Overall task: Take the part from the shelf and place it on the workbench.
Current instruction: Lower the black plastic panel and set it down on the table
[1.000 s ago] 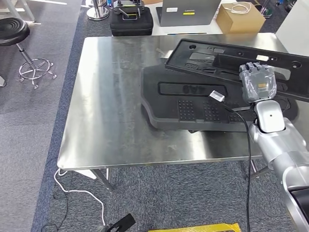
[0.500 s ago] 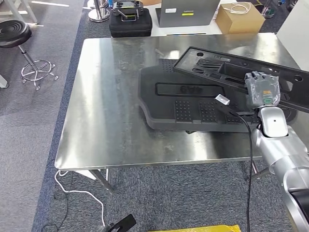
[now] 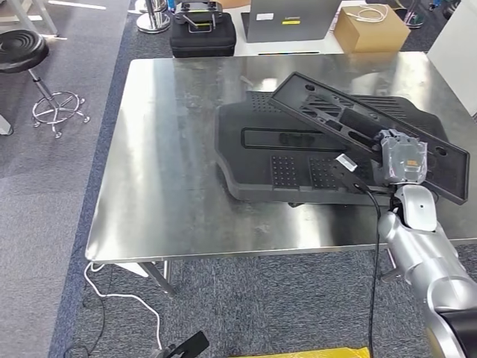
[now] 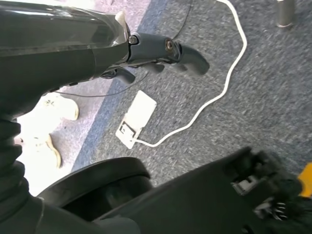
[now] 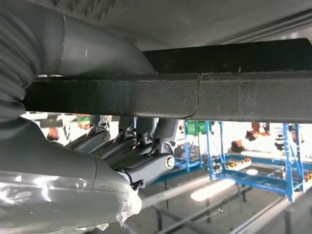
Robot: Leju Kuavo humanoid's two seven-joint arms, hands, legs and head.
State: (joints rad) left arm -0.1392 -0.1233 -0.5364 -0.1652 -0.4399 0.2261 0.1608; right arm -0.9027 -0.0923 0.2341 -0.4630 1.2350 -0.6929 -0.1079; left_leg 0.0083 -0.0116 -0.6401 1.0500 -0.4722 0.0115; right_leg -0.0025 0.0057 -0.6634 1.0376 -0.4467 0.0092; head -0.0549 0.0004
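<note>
The right robot hand (image 3: 402, 158) gripped the long edge of a flat black plastic part (image 3: 337, 112), a narrow frame-like panel with cut-outs and holes. In the right wrist view the thumb lay on one face of the panel's edge (image 5: 184, 95) and the darker fingers (image 5: 147, 146) curled against the other, so the robot hand was clamped on it. The part hung tilted over the right half of the bench (image 3: 168, 164), its far-left end lower and close to a second, larger black panel (image 3: 264, 160) that lay flat on the steel top (whether the two actually touched could not be told). The held part crossed above that larger panel at a slant, its right end reaching past the robot hand towards the bench's right edge. A black cable (image 3: 376, 253) with a small white tag ran from the wrist down along the silver arm.

The left robot hand (image 4: 162, 48) hung beside the robot's body over grey carpet, its dark fingers loosely extended with nothing in them. Below it lay a white cable (image 4: 206, 102) and a small white plug box (image 4: 136, 119).

Beyond the bench stood a black carrying case (image 3: 203, 33), a grey laptop (image 3: 290, 19) and a cardboard box (image 3: 371, 26). A black stool (image 3: 22, 48) stood on the carpet at the far left.
</note>
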